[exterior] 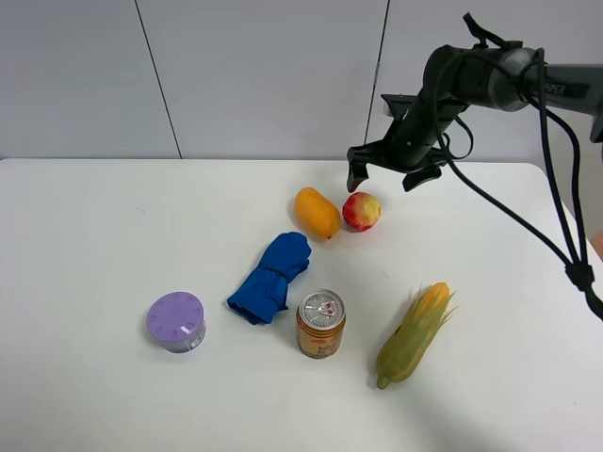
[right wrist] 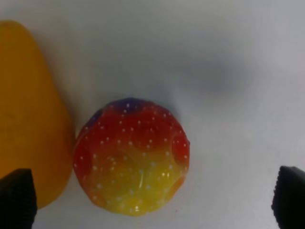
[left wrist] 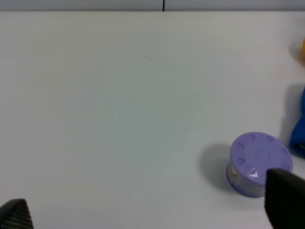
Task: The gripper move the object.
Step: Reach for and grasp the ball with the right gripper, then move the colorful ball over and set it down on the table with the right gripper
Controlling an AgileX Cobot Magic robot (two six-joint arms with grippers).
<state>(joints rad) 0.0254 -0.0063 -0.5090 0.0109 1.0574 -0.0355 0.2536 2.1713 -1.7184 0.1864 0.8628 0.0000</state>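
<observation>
The object, a small round red fruit with yellow patches (exterior: 362,211), lies on the white table just right of an orange-yellow mango (exterior: 317,213). My right gripper (exterior: 386,176) hovers just above and behind it, open and empty. In the right wrist view the fruit (right wrist: 132,162) fills the middle, touching or nearly touching the mango (right wrist: 28,119), with my two dark fingertips (right wrist: 17,198) spread wide at either side. My left gripper (left wrist: 152,210) is open and empty over bare table; it does not show in the high view.
A crumpled blue cloth (exterior: 271,278), an orange drink can (exterior: 321,323), a purple round tub (exterior: 175,321) and a corn cob (exterior: 415,332) lie on the table (exterior: 85,226) nearer the front. The tub also shows in the left wrist view (left wrist: 259,163). Black cables trail at the right.
</observation>
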